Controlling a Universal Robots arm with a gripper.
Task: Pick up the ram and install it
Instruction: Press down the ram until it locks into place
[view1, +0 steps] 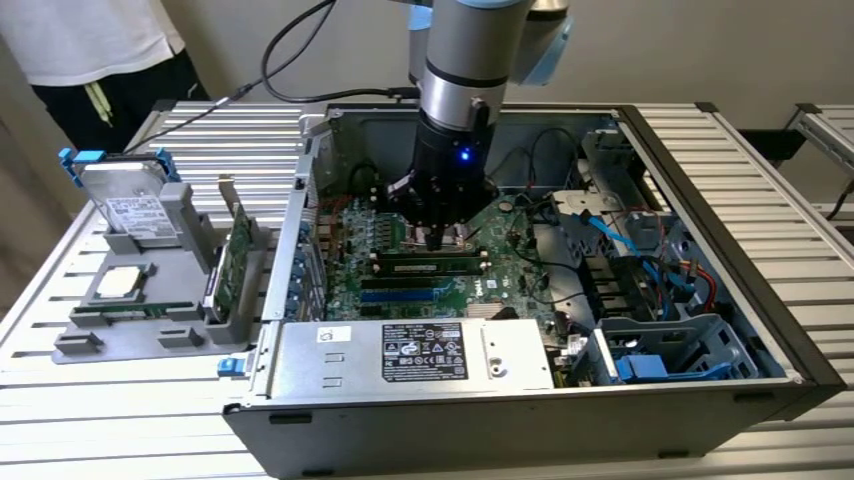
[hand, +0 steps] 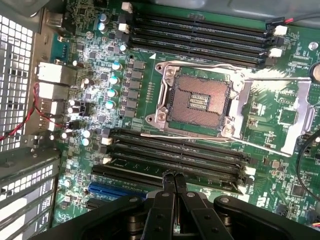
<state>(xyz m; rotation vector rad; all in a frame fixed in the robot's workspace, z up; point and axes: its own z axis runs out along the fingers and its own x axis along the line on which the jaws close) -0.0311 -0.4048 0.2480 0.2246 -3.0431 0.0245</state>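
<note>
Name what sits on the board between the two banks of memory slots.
The open processor socket, empty with its metal frame raised, lies between the upper memory slots and the lower memory slots, seen in the wrist view.

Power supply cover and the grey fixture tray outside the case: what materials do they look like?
Power supply cover: looks like bare sheet metal, with a dull silver sheen, punched holes and a printed label. Grey fixture tray: probably moulded or printed plastic, with an even matte grey, blocky uprights and no shine.
</note>
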